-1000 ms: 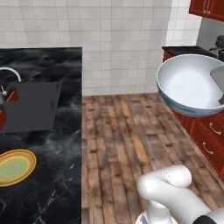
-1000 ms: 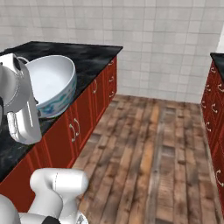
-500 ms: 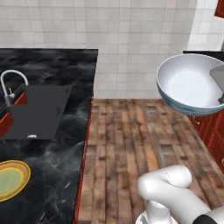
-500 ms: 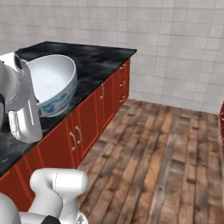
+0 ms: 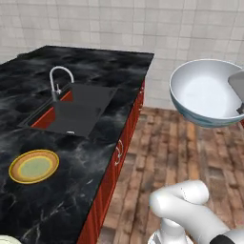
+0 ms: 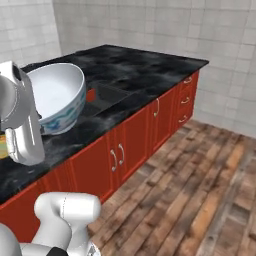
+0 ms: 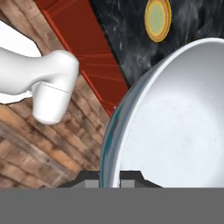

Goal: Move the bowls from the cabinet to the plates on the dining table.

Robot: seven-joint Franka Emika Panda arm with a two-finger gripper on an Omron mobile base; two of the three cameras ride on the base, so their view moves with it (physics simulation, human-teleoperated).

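Tool (image 7: 109,177) grips white bowl (image 5: 206,93) rim, held above floor.

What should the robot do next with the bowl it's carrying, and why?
Probably carry the bowl left, toward the orange plate. The gripper grips the bowl's rim and holds it up over the wooden floor, beside the table. The plate is bare, so the bowl likely belongs there.

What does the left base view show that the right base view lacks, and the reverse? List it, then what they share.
Left base view: the curved faucet and the orange-yellow plate in full. Right base view: the short-handled drawers at the table's far end. Both: the white bowl carried by the pincer, and the black marble dining table.
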